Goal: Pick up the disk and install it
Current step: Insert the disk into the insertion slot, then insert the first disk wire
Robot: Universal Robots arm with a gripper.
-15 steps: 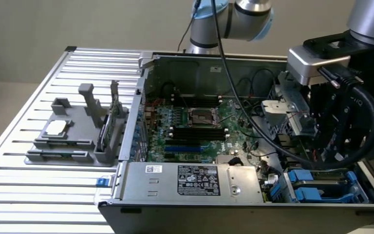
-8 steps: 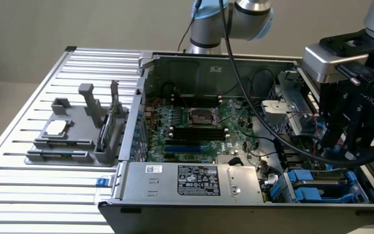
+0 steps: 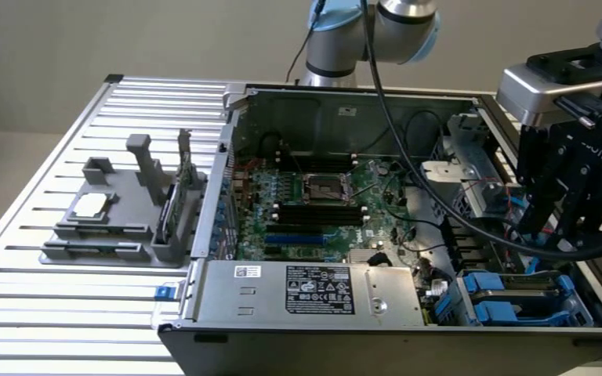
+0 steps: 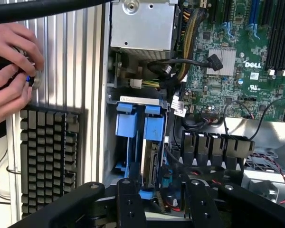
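Blue plastic frames the disk (image 4: pixel 151 161), which stands on edge in the drive bay at one corner of the open computer case (image 3: pixel 343 98). In the exterior view that bay lies at the case's near right corner, just beside the grey labelled power-supply box (image 3: pixel 317 290).

The pincer (image 3: pixel 563 227) hangs over the exterior view's right side of the case, above the bay. Its black fingers (image 4: pixel 129 204) stand apart and released, grasping nothing. In the wrist view the disk and its carrier appear beyond the gap between them, apart from the fingers.

The green motherboard (image 3: pixel 312 196) covers the case floor, with black cables running from it toward the bay.

The case rests on a ribbed metal counter (image 3: pixel 29 298). On the exterior view's left, a grey fixture (image 3: pixel 123 227) carries a small silver-white chip (image 3: pixel 90 205).

The wrist view also shows a person's hands (image 4: pixel 9 71) holding a small dark object over the counter, near a black keyboard (image 4: pixel 47 161).
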